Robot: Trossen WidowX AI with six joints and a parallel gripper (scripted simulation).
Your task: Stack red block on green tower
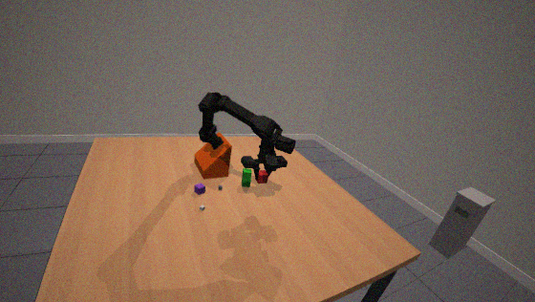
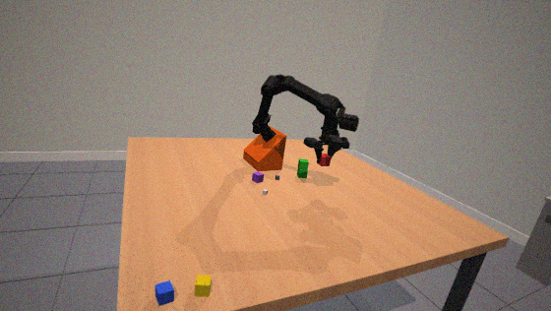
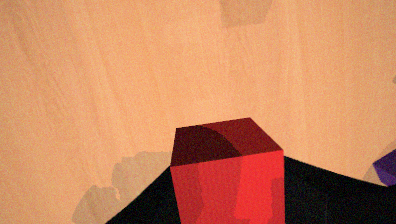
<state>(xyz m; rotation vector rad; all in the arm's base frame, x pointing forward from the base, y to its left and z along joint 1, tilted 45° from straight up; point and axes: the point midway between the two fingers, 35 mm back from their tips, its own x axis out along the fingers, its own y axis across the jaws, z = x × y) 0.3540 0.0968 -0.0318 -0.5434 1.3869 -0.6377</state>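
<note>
The red block [image 1: 263, 177] [image 2: 324, 160] [image 3: 227, 185] is between the fingers of my gripper [image 1: 264, 176] [image 2: 325, 158], which is shut on it. The block is held above the table, to the right of the green tower in the top and exterior views. In the wrist view it fills the bottom middle, with a dark finger on each side. The green tower [image 1: 246, 178] [image 2: 303, 168] stands upright on the table. The tower is not seen in the wrist view.
A purple block [image 1: 200, 188] [image 2: 258, 177] [image 3: 387, 169], a small dark cube [image 1: 220, 187] [image 2: 277, 177] and a small white cube [image 1: 203, 207] [image 2: 265, 192] lie left of the tower. An orange wedge-shaped base [image 1: 215, 162] [image 2: 268, 153] is behind. Blue [image 2: 164, 292] and yellow [image 2: 203, 285] blocks lie near the front edge.
</note>
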